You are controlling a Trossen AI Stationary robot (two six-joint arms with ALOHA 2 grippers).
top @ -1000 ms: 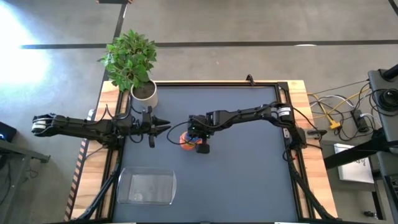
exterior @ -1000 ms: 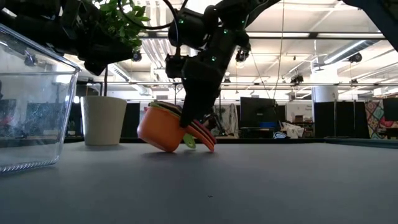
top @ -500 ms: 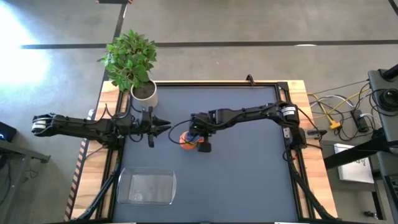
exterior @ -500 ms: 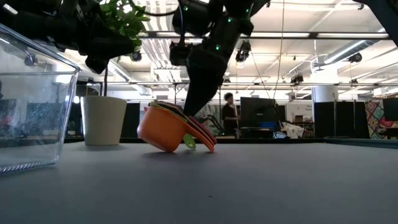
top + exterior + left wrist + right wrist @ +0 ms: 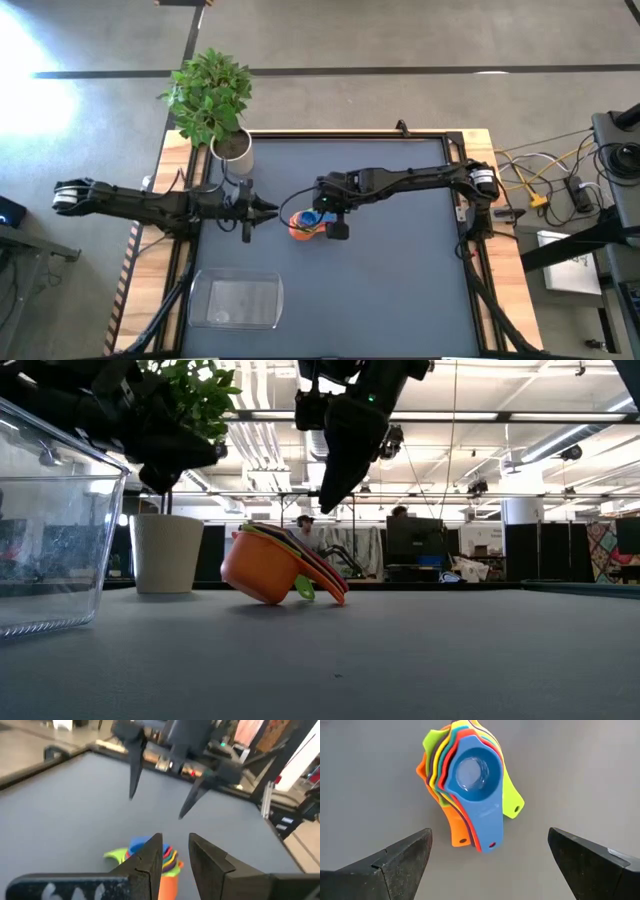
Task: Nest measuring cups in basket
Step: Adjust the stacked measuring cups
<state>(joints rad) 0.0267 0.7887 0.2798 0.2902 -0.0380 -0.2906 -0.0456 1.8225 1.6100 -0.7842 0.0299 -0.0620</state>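
Note:
The measuring cups [image 5: 303, 224] are nested in one stack, orange outermost and light blue innermost [image 5: 470, 775]. The stack lies tilted on the dark table, on the orange cup's side and the handle tips [image 5: 275, 565]. My right gripper [image 5: 325, 218] hangs open above the stack, one finger on either side, touching nothing [image 5: 489, 834]. My left gripper [image 5: 265, 209] is level at the stack's left, pointing at it, with a narrow gap between its fingers [image 5: 175, 845]. The clear basket [image 5: 200, 300] stands near the table's near-left corner.
A white plant pot [image 5: 233, 150] with a green plant stands at the table's far-left corner, just behind my left arm. The basket's wall [image 5: 50, 530] is close to the low camera. Bare table stretches to the right of and nearer than the stack. People show in the room beyond.
My right gripper has risen from the cups' handles and now hangs clear above them. The stack has stayed tilted in the same place on the table. My left gripper has edged slightly toward the stack.

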